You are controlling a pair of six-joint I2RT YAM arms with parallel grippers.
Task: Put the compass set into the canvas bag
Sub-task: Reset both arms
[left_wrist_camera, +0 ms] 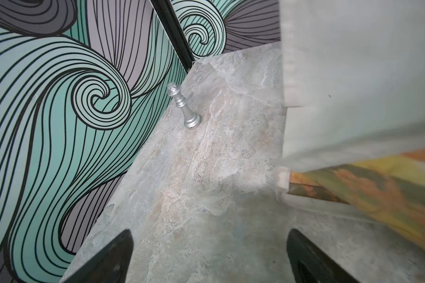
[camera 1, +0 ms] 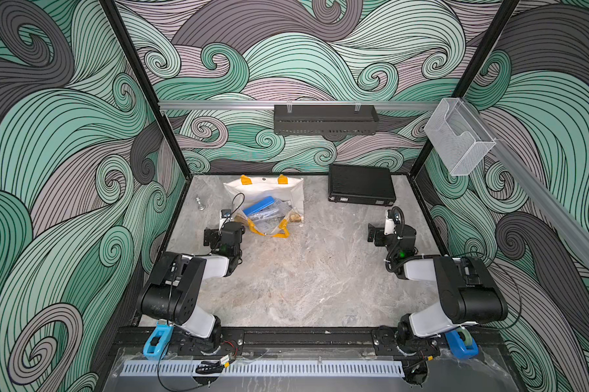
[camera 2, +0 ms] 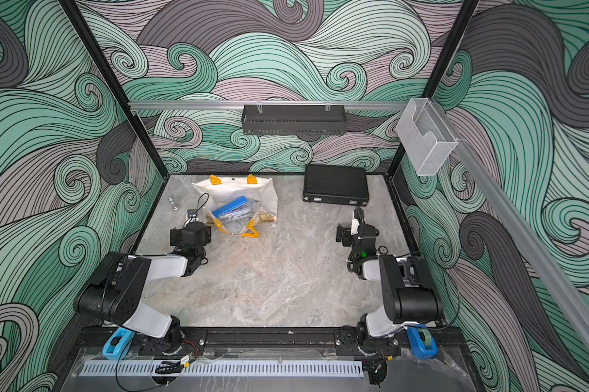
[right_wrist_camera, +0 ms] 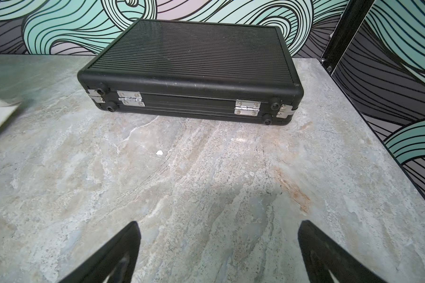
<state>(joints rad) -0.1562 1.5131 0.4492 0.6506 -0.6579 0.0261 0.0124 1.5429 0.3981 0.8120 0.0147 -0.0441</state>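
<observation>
placement: we find the compass set [camera 1: 265,211] lying in the open mouth of the canvas bag [camera 1: 269,188], far-left worktop [camera 1: 303,271] | tools: left tool [left_wrist_camera: 209,235] and right tool [right_wrist_camera: 218,225] both spread wide, empty | remaining: we judge the task near done, perhaps seat it deeper

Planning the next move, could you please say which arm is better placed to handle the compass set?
Probably left: the left end effector, open, is beside the cream-white canvas bag with orange handles, where the clear-packaged compass set with blue case lies. The right end effector faces the black ribbed hard case.
</observation>
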